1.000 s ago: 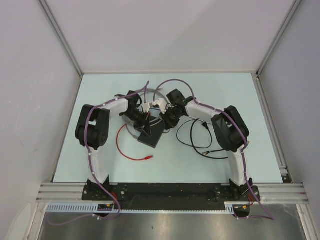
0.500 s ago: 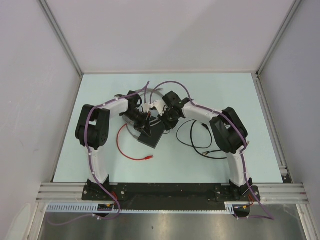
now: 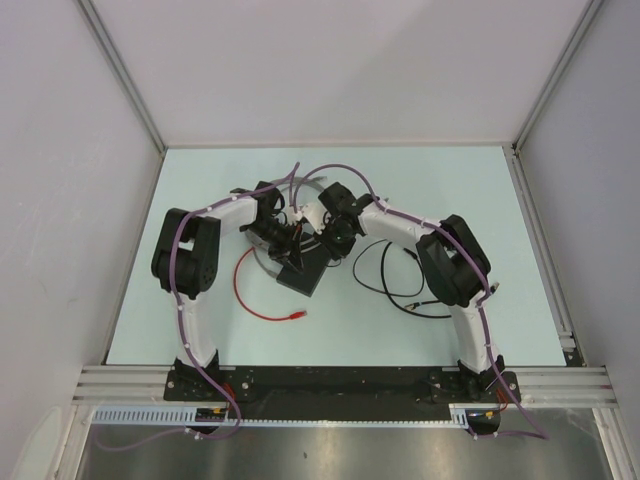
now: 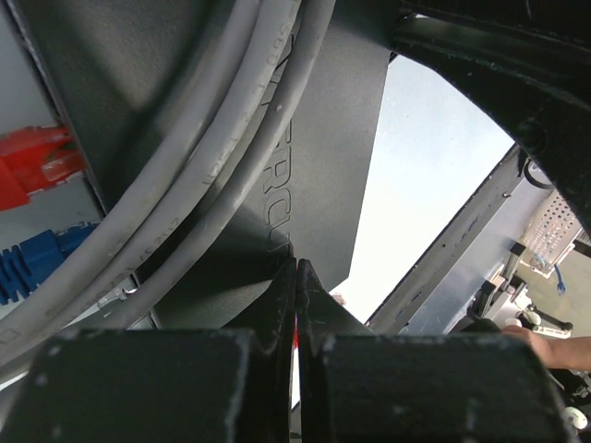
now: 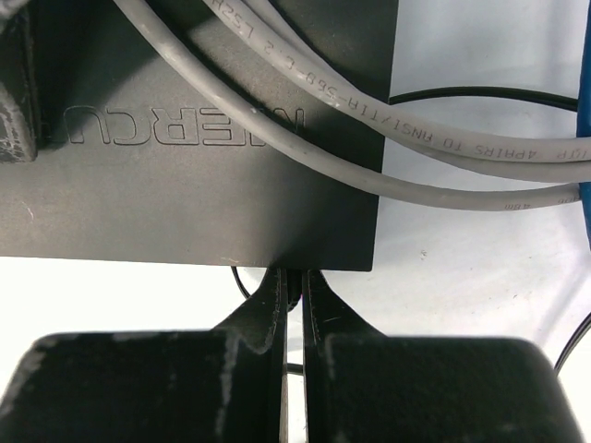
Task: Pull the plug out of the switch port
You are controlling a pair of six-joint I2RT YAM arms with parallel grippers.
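Observation:
The flat black switch box (image 3: 302, 276) lies at the table's middle, with grey cables (image 5: 277, 120) draped over its top (image 5: 185, 203). A red plug (image 4: 37, 166) and a blue plug (image 4: 37, 263) sit at the box's edge in the left wrist view. My right gripper (image 5: 294, 275) is at the box's near edge, shut on a small black plug there; a thin black cable (image 5: 235, 279) runs from that spot. In the top view the right gripper (image 3: 334, 247) is at the box's right end. My left gripper (image 4: 296, 269) is shut, its tips against the box top (image 4: 332, 166).
A loose red cable (image 3: 246, 290) curls on the table left of the box, its free end near the front. A thin black cable (image 3: 385, 285) loops on the table to the right. Both forearms crowd over the box.
My right gripper has turned a little at the box's edge. The left arm and the box have hardly moved.

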